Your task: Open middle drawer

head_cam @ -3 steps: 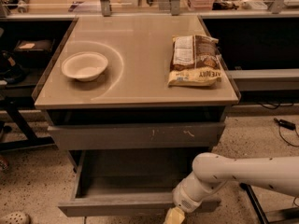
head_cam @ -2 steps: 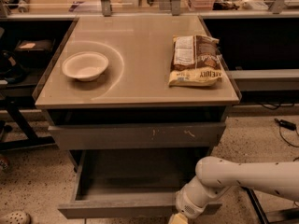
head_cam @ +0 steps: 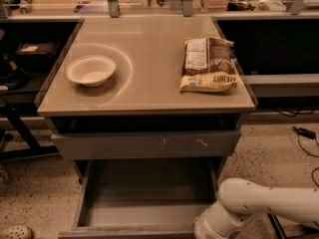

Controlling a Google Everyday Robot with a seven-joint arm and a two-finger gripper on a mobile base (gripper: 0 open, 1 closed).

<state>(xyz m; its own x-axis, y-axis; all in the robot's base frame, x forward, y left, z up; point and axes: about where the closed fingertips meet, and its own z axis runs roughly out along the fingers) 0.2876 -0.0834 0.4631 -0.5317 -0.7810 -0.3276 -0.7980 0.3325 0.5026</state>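
Middle drawer (head_cam: 144, 214) well out; pull likely near done. Pincer off bottom edge, near right; grip cannot tell. Next: let go, back off.

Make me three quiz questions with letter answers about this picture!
1. Where is the bowl?
A. on the left of the tabletop
B. on the floor
C. on a chair

2. How many things lie on the tabletop?
A. one
B. two
C. four

3. How is the middle drawer?
A. shut
B. pulled open
C. taken off

Answers:
1 A: the bowl sits on the tabletop's left side.
2 B: only the bowl and the bag lie there.
3 B: the middle drawer sticks out and its tray shows. The arm is at its right front corner, and the gripper is hidden below the picture's edge.
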